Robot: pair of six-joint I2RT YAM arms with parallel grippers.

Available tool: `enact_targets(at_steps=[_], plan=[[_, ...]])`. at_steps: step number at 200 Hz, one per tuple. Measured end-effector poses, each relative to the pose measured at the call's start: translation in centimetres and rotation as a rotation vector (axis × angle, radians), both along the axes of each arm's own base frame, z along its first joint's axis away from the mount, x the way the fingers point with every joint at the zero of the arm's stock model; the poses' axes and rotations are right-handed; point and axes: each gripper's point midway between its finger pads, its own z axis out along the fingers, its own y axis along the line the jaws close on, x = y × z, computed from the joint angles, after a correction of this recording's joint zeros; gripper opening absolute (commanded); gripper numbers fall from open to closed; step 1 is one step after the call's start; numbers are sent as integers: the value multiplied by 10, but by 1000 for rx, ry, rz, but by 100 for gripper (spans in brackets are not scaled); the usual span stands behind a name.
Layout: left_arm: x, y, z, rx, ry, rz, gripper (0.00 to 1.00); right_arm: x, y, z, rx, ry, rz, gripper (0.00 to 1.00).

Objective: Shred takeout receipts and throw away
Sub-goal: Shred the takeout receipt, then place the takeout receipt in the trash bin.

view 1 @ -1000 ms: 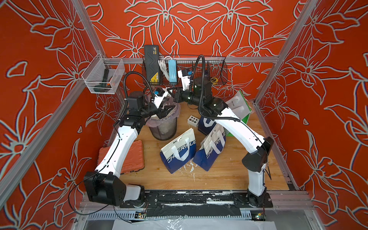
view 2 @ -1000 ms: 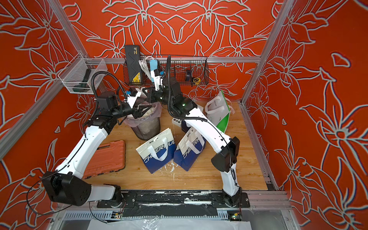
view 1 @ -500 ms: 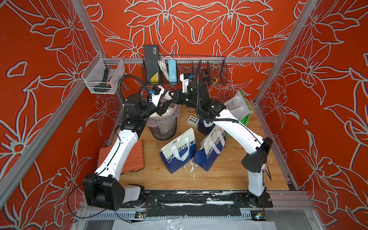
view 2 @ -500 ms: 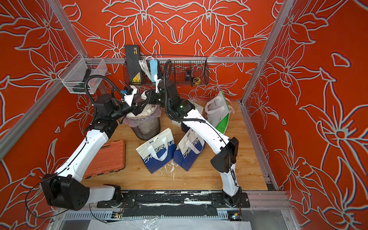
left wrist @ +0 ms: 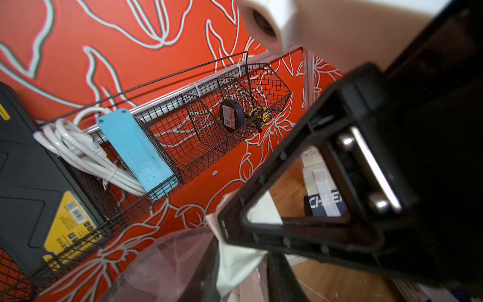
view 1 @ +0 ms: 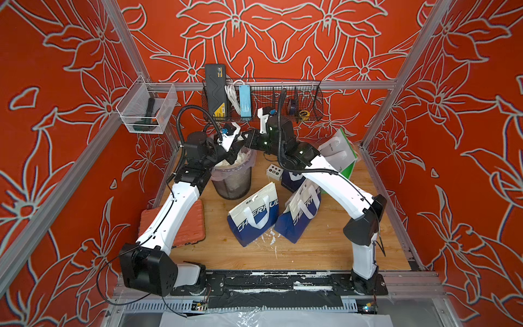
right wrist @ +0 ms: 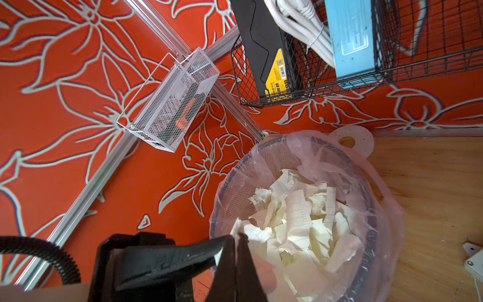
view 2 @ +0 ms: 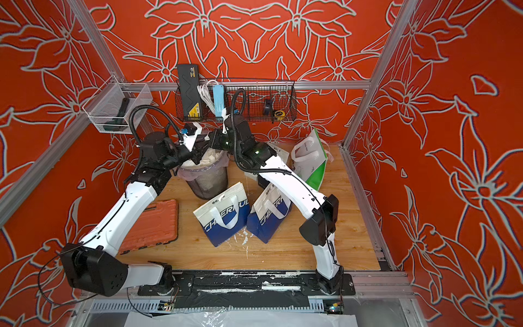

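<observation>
Both grippers meet above the black mesh bin [view 1: 232, 184] [view 2: 209, 181] at the back of the table. My right gripper [right wrist: 237, 236] [view 1: 249, 140] is shut on a white takeout receipt [right wrist: 236, 227], a thin edge of which sticks out past its tips. My left gripper [left wrist: 243, 251] [view 1: 236, 144] comes in from the other side, its fingers closed in on the same white paper [left wrist: 235, 261]. The bin [right wrist: 222, 188] has a clear liner and holds several torn receipt pieces [right wrist: 300, 217].
Two blue-and-white bags [view 1: 254, 220] [view 1: 300, 215] lean in front of the bin, and a green-and-white bag [view 1: 339, 153] stands at the back right. An orange case [view 1: 186, 223] lies under the left arm. A black wire basket [view 1: 263, 99] hangs just behind the grippers.
Both grippers have drawn closer together over the bin. The left gripper's jaws have narrowed from wide open onto the paper that the right gripper holds.
</observation>
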Motion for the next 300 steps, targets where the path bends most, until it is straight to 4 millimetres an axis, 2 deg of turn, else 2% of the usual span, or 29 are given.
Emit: enact_targets(at_steps=[19, 70, 164, 172, 184, 204, 215, 230, 252, 277, 300], plan=[[2, 2, 0, 14, -1, 19, 0, 1, -1, 1, -1, -2, -8, 0], [6, 5, -2, 51, 10, 60, 0, 2, -3, -1, -31, -28, -18, 0], [11, 4, -1, 83, 95, 102, 0, -4, -9, 3, -149, -240, 48, 0], [14, 10, 1, 75, 99, 126, 0, -9, -10, 1, -165, -259, 75, 0], [27, 35, 4, 65, 102, 216, 0, -25, -12, -3, -197, -274, 139, 0], [46, 74, 1, 57, 122, 348, 0, -53, -17, 10, -203, -337, 231, 0], [49, 84, -3, 45, 136, 372, 0, -66, -22, 19, -194, -369, 261, 0], [48, 85, -4, 21, 151, 364, 0, -74, -29, 30, -185, -405, 271, 0], [46, 80, 0, -40, 167, 320, 0, -66, -38, 35, -189, -431, 254, 0], [42, 75, 4, -155, 206, 253, 0, -45, -35, 20, -210, -428, 263, 0], [38, 72, 3, -248, 265, 216, 0, -21, -19, -8, -237, -403, 304, 17]])
